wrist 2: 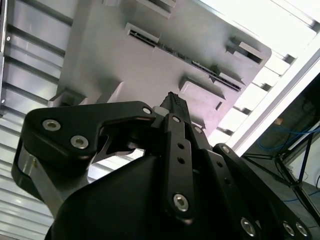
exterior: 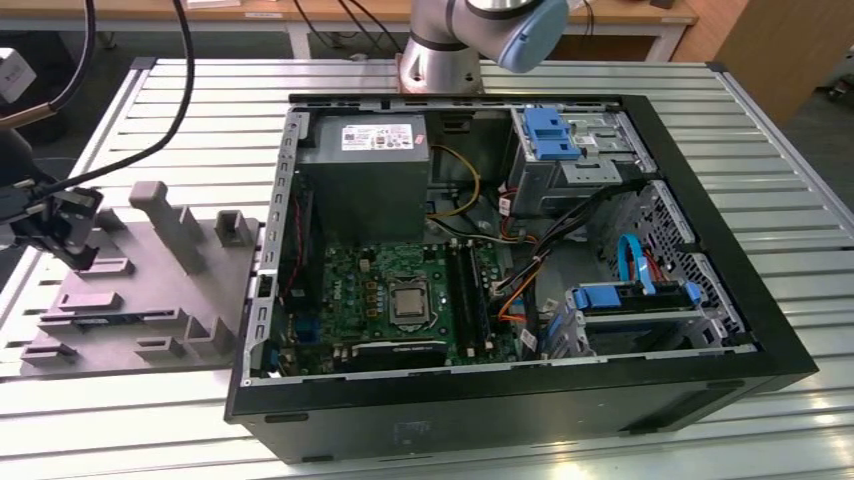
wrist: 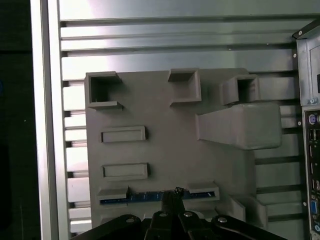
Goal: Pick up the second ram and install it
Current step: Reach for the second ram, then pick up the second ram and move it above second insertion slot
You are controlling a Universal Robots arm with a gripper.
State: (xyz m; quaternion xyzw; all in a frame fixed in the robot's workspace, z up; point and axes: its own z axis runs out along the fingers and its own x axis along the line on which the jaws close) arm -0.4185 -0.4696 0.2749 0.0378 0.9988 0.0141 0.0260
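Your black gripper [wrist: 173,194] hangs with its fingertips pinched together, gripping nothing. Just beneath those tips, the slim blue-green circuit-board ram stick [wrist: 142,198] sits in a slot of the grey moulded plastic fixture [wrist: 170,145], apart from the hand.

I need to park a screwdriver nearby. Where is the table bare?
Bare slats of the table lie between the grey holder and the far edge, and in the strip between the computer case and the table edge at the exterior view's right. Crowded: inside the case, and on the holder, where the pincer is at the memory stick.
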